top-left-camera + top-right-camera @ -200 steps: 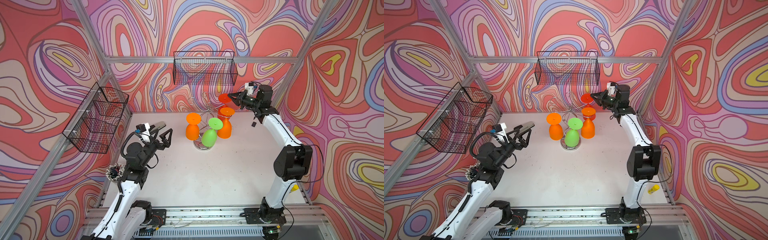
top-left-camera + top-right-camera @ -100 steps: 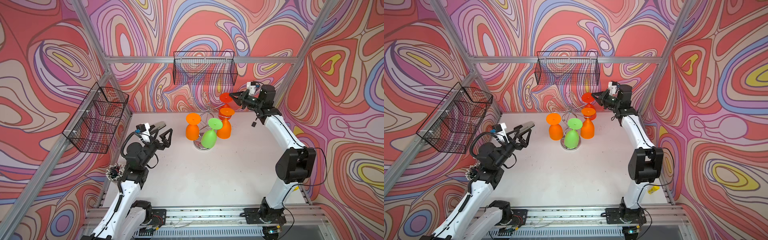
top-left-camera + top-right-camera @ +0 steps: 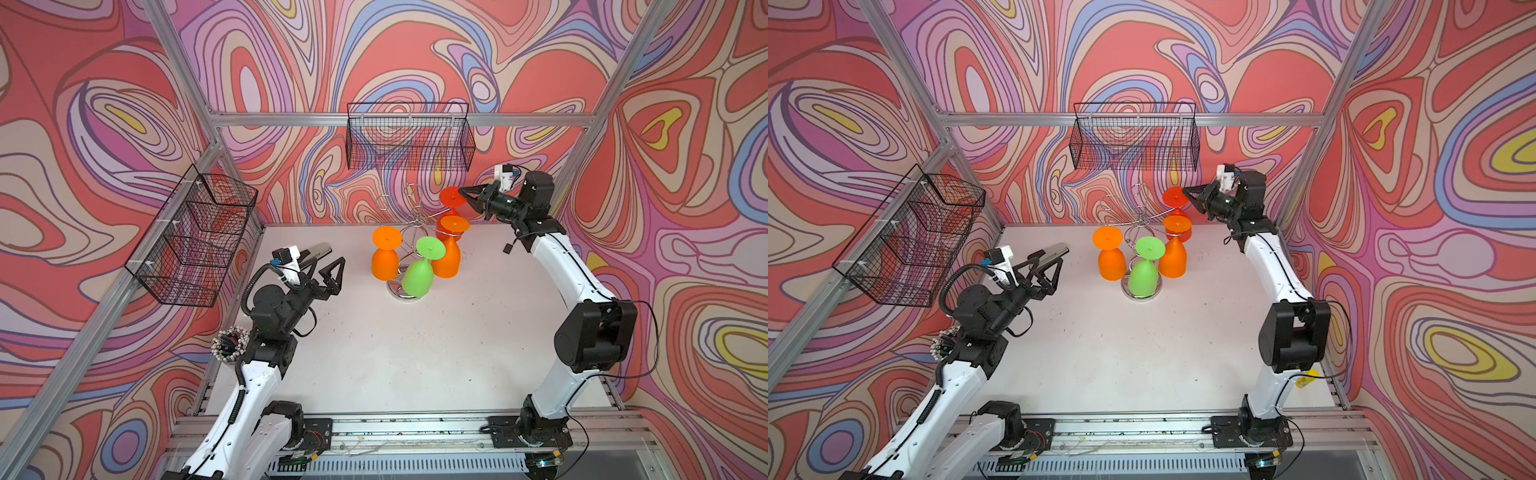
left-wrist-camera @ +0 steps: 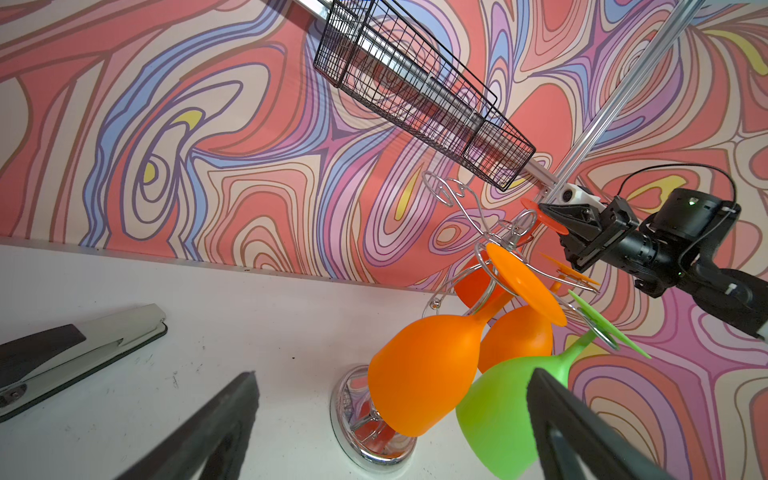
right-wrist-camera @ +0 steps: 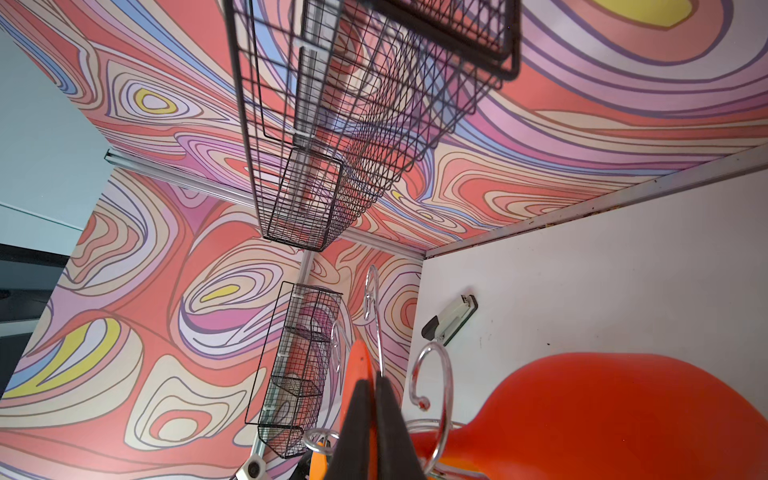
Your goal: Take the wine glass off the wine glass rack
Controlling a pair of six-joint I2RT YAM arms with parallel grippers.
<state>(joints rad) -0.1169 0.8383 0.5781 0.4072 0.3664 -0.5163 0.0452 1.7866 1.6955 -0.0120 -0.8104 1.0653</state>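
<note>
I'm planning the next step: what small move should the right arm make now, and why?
Probably slide the red glass outward along its hook arm, away from the centre of the rack. The right gripper is shut on the rim of the glass's foot, and the glass hangs bowl-down from a chrome hook, so pulling straight down would likely catch.
</note>
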